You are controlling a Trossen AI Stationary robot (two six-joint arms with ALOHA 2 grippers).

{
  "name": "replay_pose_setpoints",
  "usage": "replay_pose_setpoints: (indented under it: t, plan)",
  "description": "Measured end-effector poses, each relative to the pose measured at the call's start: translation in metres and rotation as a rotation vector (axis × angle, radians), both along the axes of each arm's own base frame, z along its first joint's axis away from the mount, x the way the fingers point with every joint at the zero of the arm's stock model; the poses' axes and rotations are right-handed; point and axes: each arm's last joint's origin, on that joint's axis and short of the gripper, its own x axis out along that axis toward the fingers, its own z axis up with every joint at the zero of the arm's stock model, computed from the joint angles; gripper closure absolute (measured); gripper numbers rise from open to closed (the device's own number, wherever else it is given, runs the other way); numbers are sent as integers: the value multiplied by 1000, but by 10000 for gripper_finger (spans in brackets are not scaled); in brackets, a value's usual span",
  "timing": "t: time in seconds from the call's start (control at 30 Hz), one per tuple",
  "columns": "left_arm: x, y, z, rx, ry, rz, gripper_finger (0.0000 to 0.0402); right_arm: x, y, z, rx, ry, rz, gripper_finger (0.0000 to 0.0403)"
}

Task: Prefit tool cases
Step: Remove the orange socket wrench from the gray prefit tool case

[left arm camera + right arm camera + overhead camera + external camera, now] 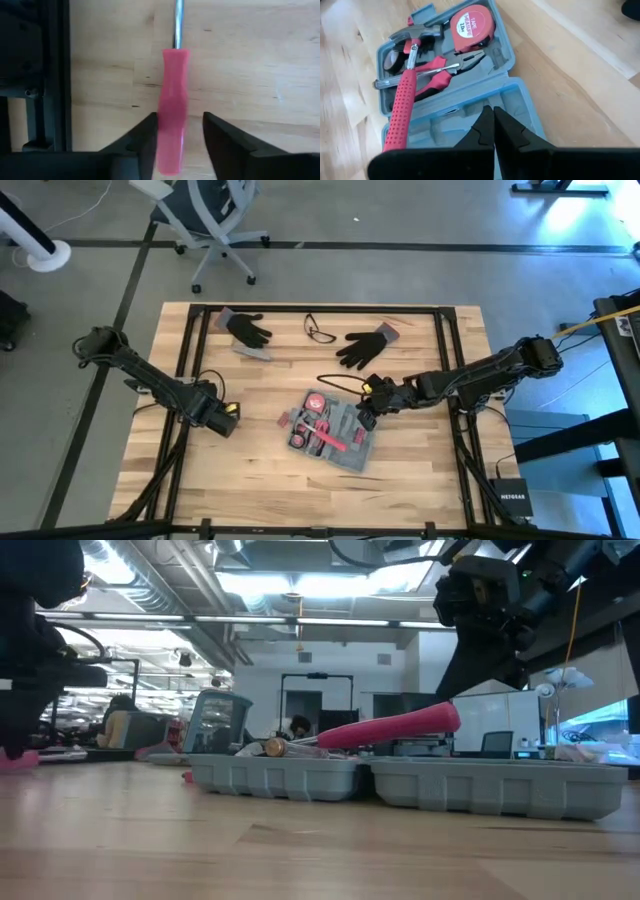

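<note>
So on the left, the left gripper [179,145] has its fingers spread around a pink screwdriver [172,115] without pinching it; it could roll away before it's grabbed. Mid-table sits the tool case [335,432], open flat, its long axis running diagonally from far-left to near-right. Right gripper [493,131] is clenched empty over the case's lid half and might shove it askew.
</note>
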Motion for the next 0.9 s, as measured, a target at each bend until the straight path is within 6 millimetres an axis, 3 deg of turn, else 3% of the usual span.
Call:
replay_pose_setpoints:
  t: [0.23, 0.5, 0.67, 0.9]
  plan:
    - [6, -3, 5, -25, -42, 4, 218, 0, 1, 0, 16, 2, 21, 402]
    - [22, -20, 34, -30, -154, -153, 218, -5, -1, 13, 4, -44, 64, 402]
    - [27, -30, 51, -40, -195, -274, 218, -2, -5, 18, 78, -93, 205, 402]
    - [23, -31, 62, 0, -158, -267, 218, 0, -11, 20, 88, -112, 204, 402]
